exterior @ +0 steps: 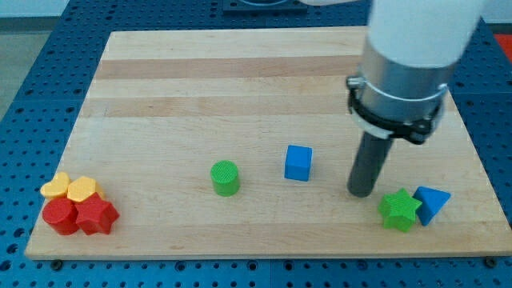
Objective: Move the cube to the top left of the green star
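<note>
While between blue cube (298, 162) | green star (399, 210) | my tip (362, 192)

A robotics lab bench, a pale wooden board worktop (240, 72) lying on a blue perforated metal mounting plate (32, 48) with regular holes, a white and grey robot arm housing (408, 56) hanging over it, small coloured plastic test blocks sitting about
</note>
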Action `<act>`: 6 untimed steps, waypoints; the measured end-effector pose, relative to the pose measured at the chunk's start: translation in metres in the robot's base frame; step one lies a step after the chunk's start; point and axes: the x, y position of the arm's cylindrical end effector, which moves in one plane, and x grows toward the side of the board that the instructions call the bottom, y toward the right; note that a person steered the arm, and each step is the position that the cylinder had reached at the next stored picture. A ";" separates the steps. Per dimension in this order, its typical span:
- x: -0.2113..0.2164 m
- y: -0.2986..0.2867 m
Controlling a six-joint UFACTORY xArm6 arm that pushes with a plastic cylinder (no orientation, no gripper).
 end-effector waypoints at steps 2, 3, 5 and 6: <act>0.022 -0.137; -0.008 -0.156; -0.052 -0.073; -0.047 -0.031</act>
